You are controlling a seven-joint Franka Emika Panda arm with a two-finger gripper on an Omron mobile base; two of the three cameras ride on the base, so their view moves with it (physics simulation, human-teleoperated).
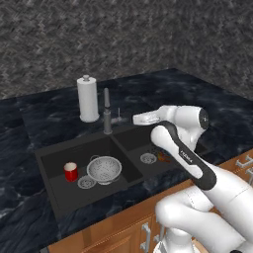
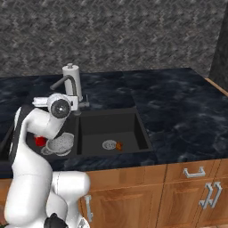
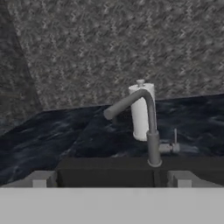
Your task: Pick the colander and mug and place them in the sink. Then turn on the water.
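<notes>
1. Spread wide and gripping nothing, the two-finger gripper point(image 3: 111, 178) points at the slim dark upright faucet point(image 3: 151, 131), its fingertips point(image 3: 40, 179) low in the hand view.
2. Silver-grey perforated metal colander point(image 1: 104, 169) sits in the left basin of the dark rectangular two-basin sink point(image 1: 49, 157), beside a round drain point(image 1: 86, 182).
3. Small red cylindrical mug point(image 1: 70, 171) stands upright just left of the colander in the same basin.
4. White paper-towel roll point(image 1: 88, 99) stands on the black marble counter point(image 1: 207, 104) behind the faucet.
5. A small orange-brown object point(image 2: 119, 145) lies by the right basin's drain.
</notes>
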